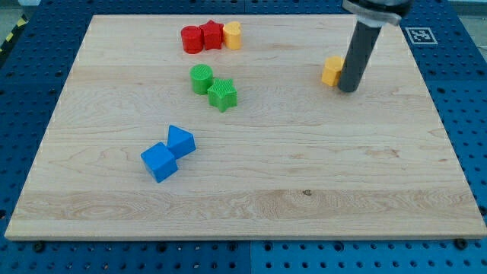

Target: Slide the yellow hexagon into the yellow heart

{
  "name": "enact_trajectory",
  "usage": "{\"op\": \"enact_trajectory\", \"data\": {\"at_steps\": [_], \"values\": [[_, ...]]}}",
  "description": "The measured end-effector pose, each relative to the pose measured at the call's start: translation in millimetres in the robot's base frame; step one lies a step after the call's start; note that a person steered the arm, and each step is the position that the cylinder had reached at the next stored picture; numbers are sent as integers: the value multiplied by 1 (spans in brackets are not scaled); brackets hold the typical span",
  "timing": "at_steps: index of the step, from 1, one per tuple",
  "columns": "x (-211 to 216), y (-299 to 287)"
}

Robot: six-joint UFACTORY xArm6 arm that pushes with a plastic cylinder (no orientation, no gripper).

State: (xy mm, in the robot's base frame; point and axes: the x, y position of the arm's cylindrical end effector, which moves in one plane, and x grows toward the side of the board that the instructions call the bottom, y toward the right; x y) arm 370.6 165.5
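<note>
Two ridged yellow blocks (332, 71) (233, 35) well apart, my tip (348, 90) against one; no hand.

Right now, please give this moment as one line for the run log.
tip: my tip at right side of yellow hexagon | target: yellow heart at top, beside red blocks | step: not joined

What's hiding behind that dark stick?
Behind my tip sits a yellow block, seemingly touching the rod. Only its left part shows; the rod covers its right side, so its shape stays unclear.
</note>
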Motion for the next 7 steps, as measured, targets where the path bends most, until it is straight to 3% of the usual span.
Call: {"op": "enact_trajectory", "data": {"at_steps": [3, 4, 6, 7], "values": [[-64, 0], [-31, -3], [-46, -39], [-45, -24]]}}
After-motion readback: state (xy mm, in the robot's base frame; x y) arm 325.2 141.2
